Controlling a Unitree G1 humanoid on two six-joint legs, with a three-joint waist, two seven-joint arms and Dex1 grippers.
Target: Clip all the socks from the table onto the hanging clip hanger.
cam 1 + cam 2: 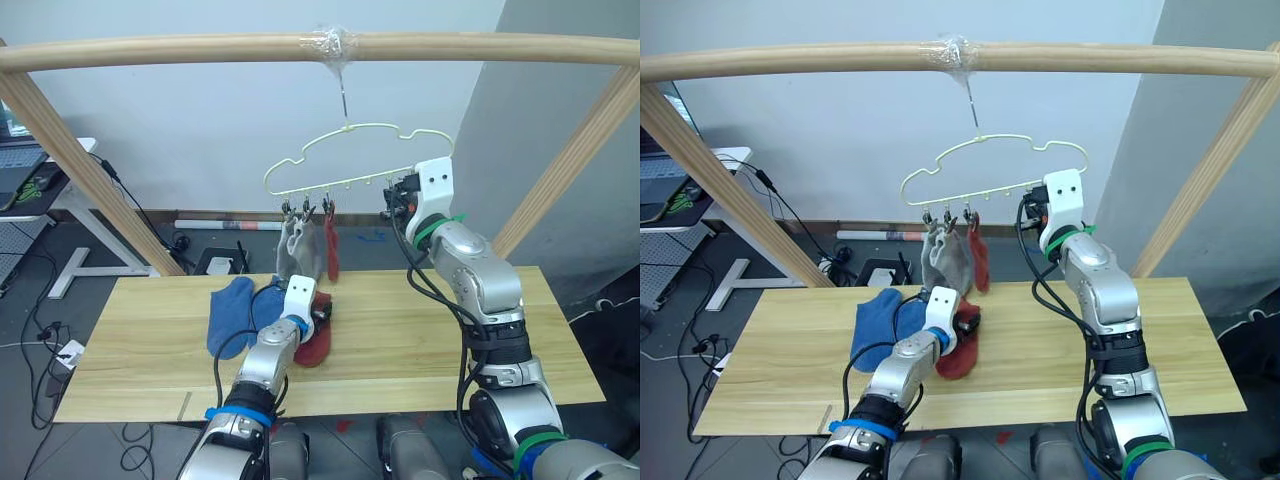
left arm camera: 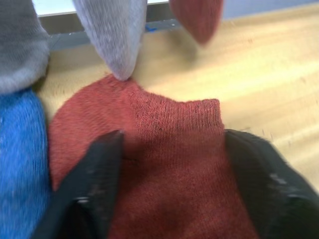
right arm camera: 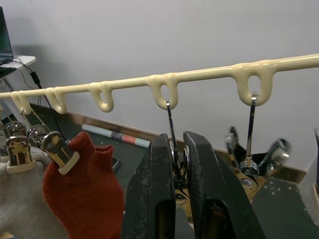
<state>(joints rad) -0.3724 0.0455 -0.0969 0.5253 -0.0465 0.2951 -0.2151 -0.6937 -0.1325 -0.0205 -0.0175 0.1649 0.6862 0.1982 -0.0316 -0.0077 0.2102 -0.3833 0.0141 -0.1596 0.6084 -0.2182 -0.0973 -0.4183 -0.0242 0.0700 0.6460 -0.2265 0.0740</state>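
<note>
The pale yellow clip hanger (image 1: 350, 150) hangs from the wooden pole. Two light grey socks (image 1: 298, 250) and a rust red sock (image 1: 331, 250) are clipped at its left end. My right gripper (image 3: 177, 142) is raised to the hanger's right part and is shut on a hanging silver clip (image 3: 175, 169). On the table (image 1: 430, 335) lie two blue socks (image 1: 230, 310) and a rust red sock (image 2: 169, 164). My left gripper (image 2: 172, 139) is open low over that red sock, with one finger on each side of its cuff.
A round wooden pole frame (image 1: 200, 50) spans the table, with slanted legs at both ends. The right half of the tabletop is bare wood. Behind on the left are a white desk (image 1: 60, 195) and floor cables (image 1: 40, 330).
</note>
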